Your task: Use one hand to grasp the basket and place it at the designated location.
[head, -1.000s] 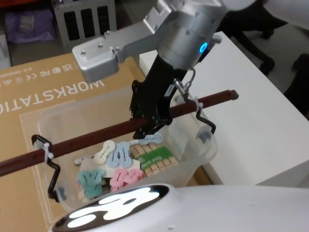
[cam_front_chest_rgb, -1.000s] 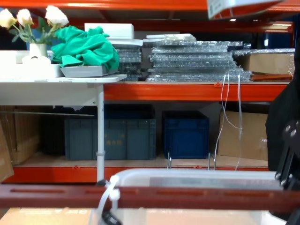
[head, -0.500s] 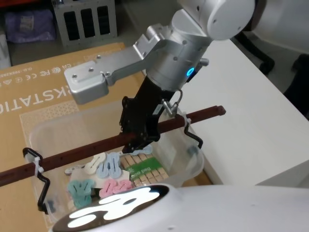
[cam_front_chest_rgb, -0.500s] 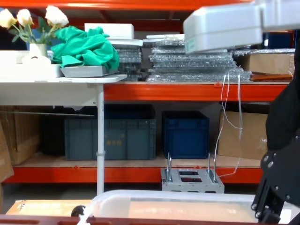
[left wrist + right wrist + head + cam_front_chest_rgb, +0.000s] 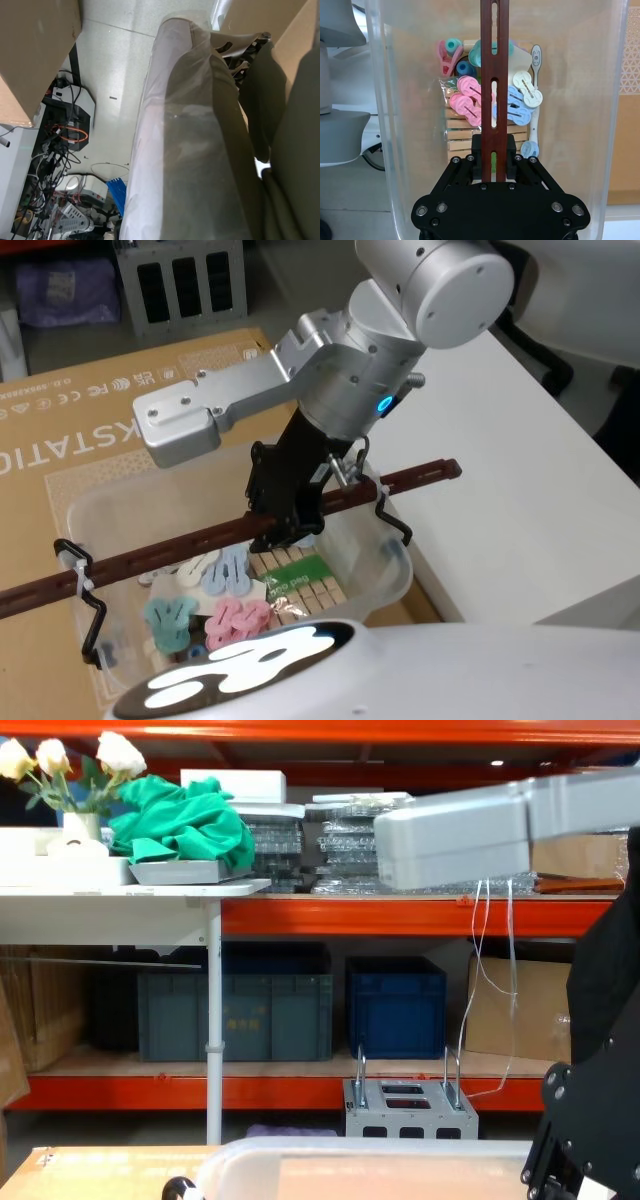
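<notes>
Step in hand: transport of the basket (image 5: 385,565) by its handle (image 5: 180,550), judged mid-carry or close to set-down. The right claw (image 5: 283,528) is seen clenched on the dark reddish-brown bar, somewhat toward the end nearer the white table (image 5: 500,440). In the right wrist view the bar is held squarely between the two fingers (image 5: 511,150), with coloured pegs (image 5: 470,100) visible below through the slots.

Basket position: over the flat printed cardboard (image 5: 60,440), just beside the table edge. Whether its base rests on the cardboard or hangs above it cannot be told. In the chest view only the rolled rim is recorded, along the lower edge.

Arm pose: the right arm is reached forward and across to the robot's left, wrist turned down, claw pointed steeply into the tub.

Next move, as judged: the basket is to be settled level at the designated spot, then the bar released. Swing on the wire hooks (image 5: 393,520) is to be watched.
</notes>
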Robot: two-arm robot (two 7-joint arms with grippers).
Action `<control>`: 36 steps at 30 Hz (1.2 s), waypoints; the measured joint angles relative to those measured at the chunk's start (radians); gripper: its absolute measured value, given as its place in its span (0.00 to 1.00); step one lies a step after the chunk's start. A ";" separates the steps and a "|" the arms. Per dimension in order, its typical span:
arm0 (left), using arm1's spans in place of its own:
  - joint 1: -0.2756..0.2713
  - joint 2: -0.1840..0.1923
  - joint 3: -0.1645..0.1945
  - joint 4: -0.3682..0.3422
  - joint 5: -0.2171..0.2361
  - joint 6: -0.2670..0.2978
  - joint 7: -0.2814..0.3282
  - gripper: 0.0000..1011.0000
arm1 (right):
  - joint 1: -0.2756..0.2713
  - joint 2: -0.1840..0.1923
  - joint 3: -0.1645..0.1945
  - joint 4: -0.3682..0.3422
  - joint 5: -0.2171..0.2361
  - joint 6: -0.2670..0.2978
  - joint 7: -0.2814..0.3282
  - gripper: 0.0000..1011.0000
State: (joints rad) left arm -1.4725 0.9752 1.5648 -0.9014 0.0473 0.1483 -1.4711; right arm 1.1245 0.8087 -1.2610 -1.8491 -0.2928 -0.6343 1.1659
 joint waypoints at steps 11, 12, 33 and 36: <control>0.000 0.000 0.000 0.000 0.000 0.000 0.000 0.00 | 0.002 -0.004 -0.020 0.009 -0.014 0.008 -0.008 0.23; 0.000 0.000 0.000 0.000 0.000 0.000 0.000 0.00 | 0.003 -0.004 -0.021 0.009 -0.014 0.009 -0.008 0.23; 0.000 0.000 0.000 0.000 0.000 0.000 0.000 0.00 | -0.019 -0.031 -0.069 0.025 -0.112 0.039 -0.030 0.23; 0.000 0.000 0.000 0.000 0.000 0.000 0.000 0.00 | -0.020 -0.033 -0.074 0.026 -0.123 0.041 -0.034 0.23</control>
State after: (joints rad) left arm -1.4725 0.9752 1.5648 -0.9015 0.0473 0.1483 -1.4711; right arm 1.1041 0.7753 -1.3352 -1.8235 -0.4162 -0.5936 1.1316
